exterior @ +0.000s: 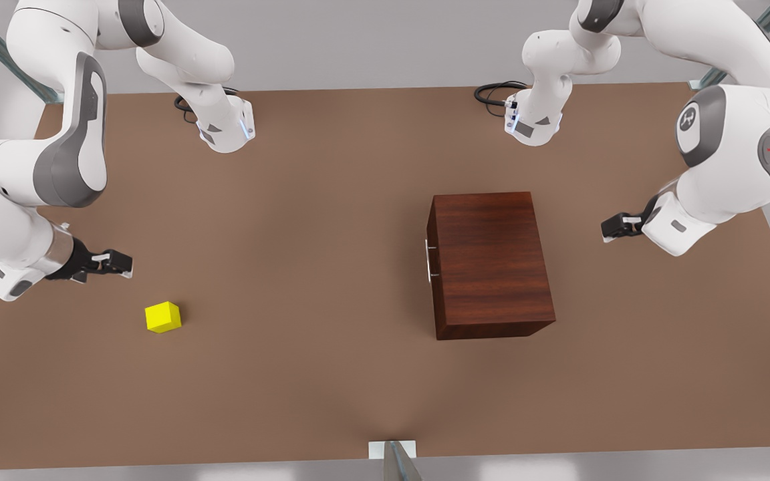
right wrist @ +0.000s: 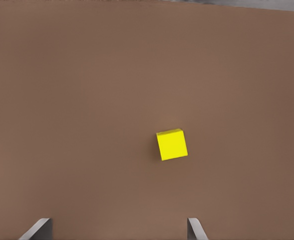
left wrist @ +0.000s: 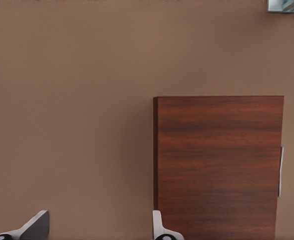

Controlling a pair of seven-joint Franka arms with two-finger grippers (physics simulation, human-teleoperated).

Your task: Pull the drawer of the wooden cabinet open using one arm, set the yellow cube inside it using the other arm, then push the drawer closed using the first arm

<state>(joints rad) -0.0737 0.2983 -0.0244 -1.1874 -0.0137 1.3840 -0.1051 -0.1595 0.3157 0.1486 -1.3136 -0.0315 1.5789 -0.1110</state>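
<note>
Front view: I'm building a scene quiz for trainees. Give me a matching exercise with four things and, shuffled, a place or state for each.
Things:
1. cube
2. cabinet
3. left gripper
4. right gripper

Descriptions:
A. open, at the front view's right, beside the cabinet
B. drawer shut, handle toward the front view's left
C. open, near the cube
D. yellow, lying on the table

Pairs: 1-D, 2-B, 3-A, 4-C

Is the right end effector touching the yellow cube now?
Apart. In the front view, bare table separates the right end effector from the yellow cube.
</note>
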